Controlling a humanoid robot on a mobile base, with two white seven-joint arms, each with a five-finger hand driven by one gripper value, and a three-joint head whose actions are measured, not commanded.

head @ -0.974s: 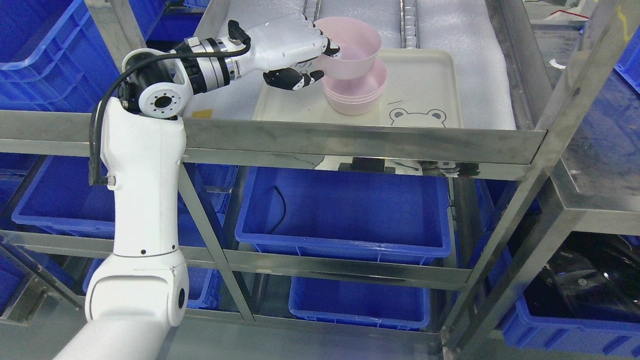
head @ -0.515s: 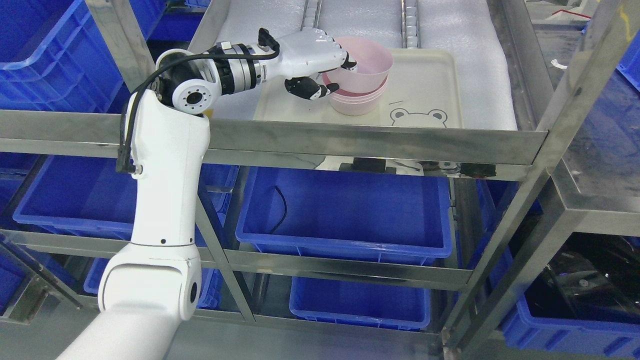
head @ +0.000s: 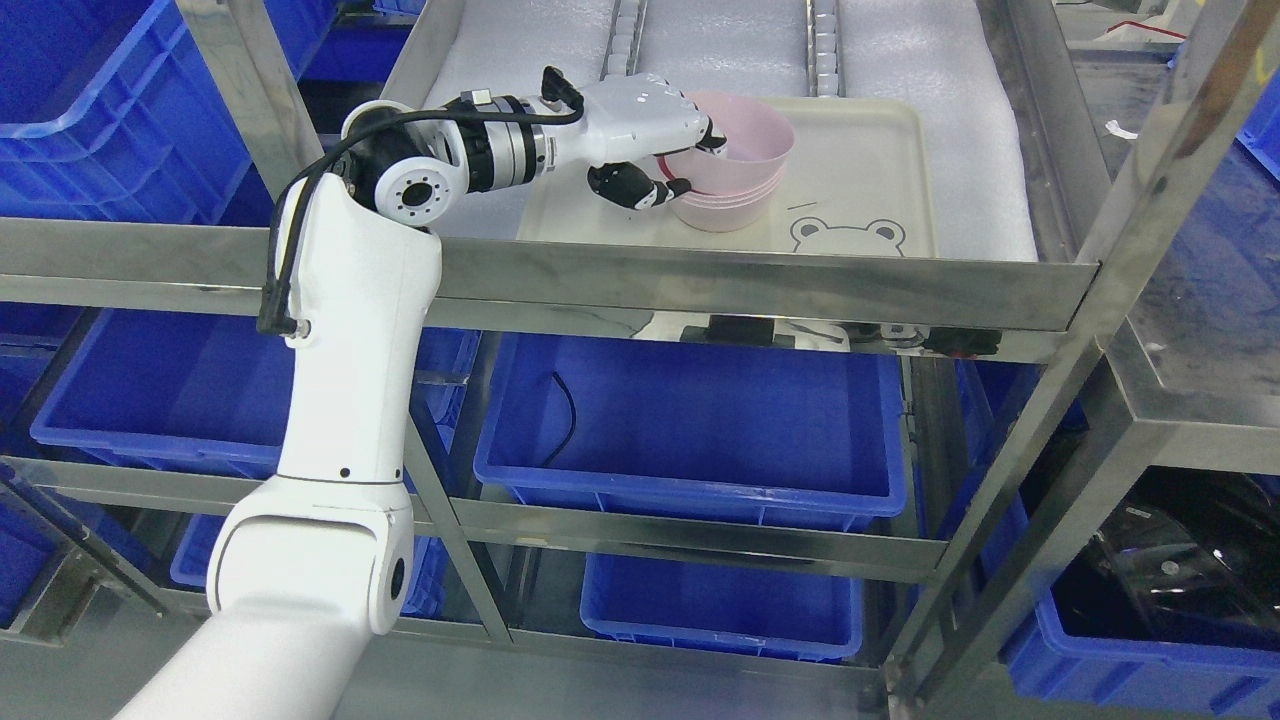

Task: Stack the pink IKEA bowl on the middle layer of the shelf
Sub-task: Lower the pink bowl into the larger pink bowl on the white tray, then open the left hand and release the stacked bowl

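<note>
A pink bowl sits nested in a stack of pink bowls on a cream tray with a bear print, on the steel shelf layer. My left hand reaches in from the left and is opening at the top bowl's left rim, fingers over the rim and thumb below it. The top bowl sits low in the stack, slightly tilted. The right hand is not in view.
The steel front rail of the shelf runs just below the tray. White foam padding lines the shelf. Blue bins fill the lower layers and the left side. A slanted steel post stands at the right.
My left hand has lowered the pink bowl from above the stack down into it and moved slightly right. The camera has shifted a little.
</note>
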